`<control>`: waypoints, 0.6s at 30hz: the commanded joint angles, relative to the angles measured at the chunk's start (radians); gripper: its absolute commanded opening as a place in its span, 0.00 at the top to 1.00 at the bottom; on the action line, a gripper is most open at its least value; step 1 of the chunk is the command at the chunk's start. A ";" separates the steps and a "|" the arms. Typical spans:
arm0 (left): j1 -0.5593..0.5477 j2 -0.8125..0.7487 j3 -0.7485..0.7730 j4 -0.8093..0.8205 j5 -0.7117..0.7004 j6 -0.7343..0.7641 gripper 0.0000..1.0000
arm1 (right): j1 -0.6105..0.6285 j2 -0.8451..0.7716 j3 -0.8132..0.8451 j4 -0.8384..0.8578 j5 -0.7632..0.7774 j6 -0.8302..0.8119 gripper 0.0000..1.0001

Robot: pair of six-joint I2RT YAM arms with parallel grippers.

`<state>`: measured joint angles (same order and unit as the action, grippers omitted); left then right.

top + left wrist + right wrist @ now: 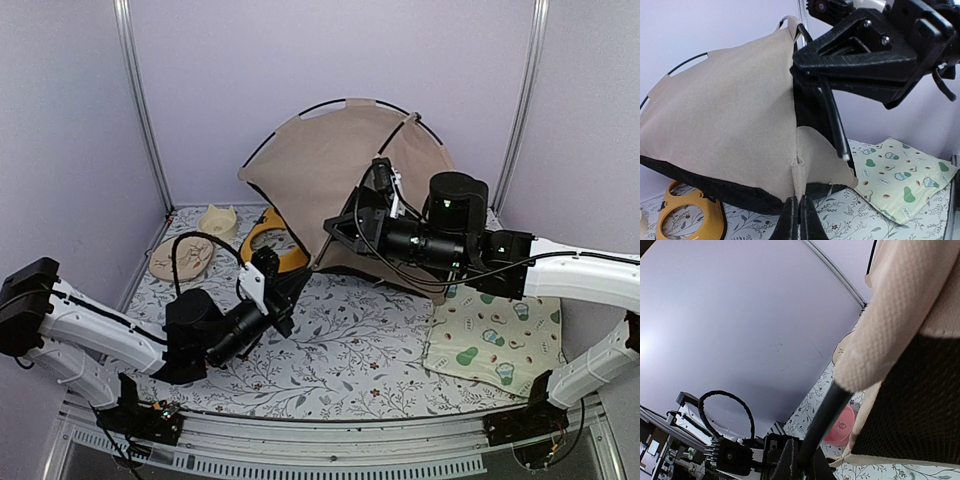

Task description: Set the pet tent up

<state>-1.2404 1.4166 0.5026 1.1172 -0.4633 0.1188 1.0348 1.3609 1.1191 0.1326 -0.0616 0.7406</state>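
The pet tent (335, 165) is tan fabric with black poles, standing half-raised at the back middle. My left gripper (290, 285) is at its front lower edge. In the left wrist view the fingers (790, 220) are shut on a beige webbing loop (800, 177) at the tent's black hem. My right gripper (335, 232) is at the tent's front. In the right wrist view it (802, 465) is shut on a black pole (827, 410) that runs into a beige sleeve (890, 325). The pole's free white-tipped end (845, 156) hangs above the loop.
A yellow double-bowl feeder (262, 243) sits left of the tent, half under it. A cream bowl (218, 220) and a tan dish (180, 258) lie at the back left. A cream mat with green prints (495, 335) lies at the right. A pink bowl (840, 425) shows past the pole.
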 commanded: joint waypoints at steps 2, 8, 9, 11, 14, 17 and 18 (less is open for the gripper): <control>-0.033 -0.016 -0.051 -0.065 -0.027 -0.052 1.00 | -0.019 -0.011 0.039 0.098 0.148 -0.080 1.00; -0.054 -0.023 -0.065 -0.073 -0.043 -0.056 1.00 | -0.020 0.013 0.042 0.101 0.179 -0.096 1.00; -0.054 -0.028 -0.067 -0.075 -0.046 -0.056 1.00 | -0.019 0.016 0.042 0.101 0.181 -0.099 1.00; -0.057 -0.035 -0.068 -0.078 -0.049 -0.055 1.00 | -0.019 0.025 0.042 0.100 0.178 -0.104 1.00; -0.057 -0.048 -0.067 -0.081 -0.052 -0.050 1.00 | -0.019 0.038 0.042 0.091 0.170 -0.104 1.00; -0.057 -0.062 -0.065 -0.082 -0.052 -0.043 1.00 | -0.019 0.050 0.036 0.082 0.163 -0.102 1.00; -0.057 -0.067 -0.065 -0.084 -0.050 -0.041 1.00 | -0.019 0.055 0.032 0.081 0.161 -0.098 1.00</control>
<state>-1.2781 1.3834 0.4458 1.0431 -0.5102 0.0750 1.0348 1.4014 1.1213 0.1665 0.0410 0.6910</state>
